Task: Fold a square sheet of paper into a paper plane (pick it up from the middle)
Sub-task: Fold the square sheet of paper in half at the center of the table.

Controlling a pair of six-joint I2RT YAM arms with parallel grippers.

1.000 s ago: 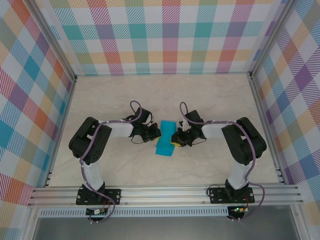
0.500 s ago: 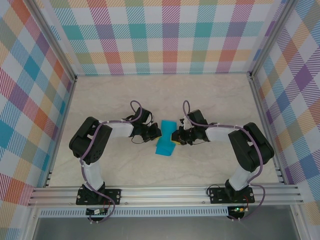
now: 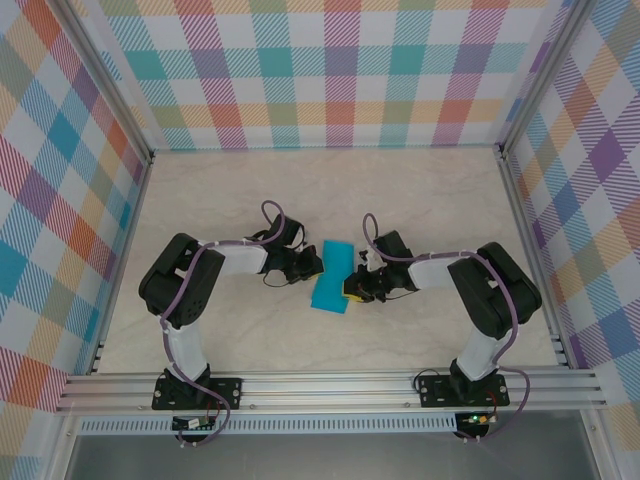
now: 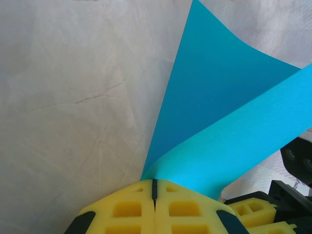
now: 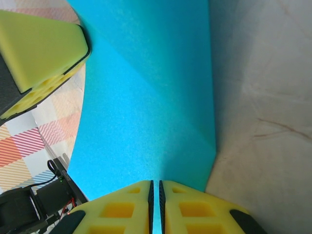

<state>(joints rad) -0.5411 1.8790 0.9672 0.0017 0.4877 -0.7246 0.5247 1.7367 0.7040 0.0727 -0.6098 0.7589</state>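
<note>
Clearly, left claw (image 4: 153, 182) pinches the square sheet and right claw (image 5: 155, 183) is at its right side.

1. The left arm (image 3: 178, 288) stands at the near edge of the table (image 3: 420, 190). Its elbow is bent out toward the left edge and its forearm runs inward to the middle.
2. The left tool (image 3: 308, 266) has its yellow pads (image 4: 126, 209) pressed together, pinching the sheet of paper (image 3: 331, 275) from the left.
3. The right arm (image 3: 495, 285) mirrors it, with the elbow toward the right edge and the forearm pointing inward.
4. The right tool (image 3: 352, 285) faces the left one, with its pads a hairline apart, at the sheet's right side.
5. Both tools sit low and near each other.
</note>
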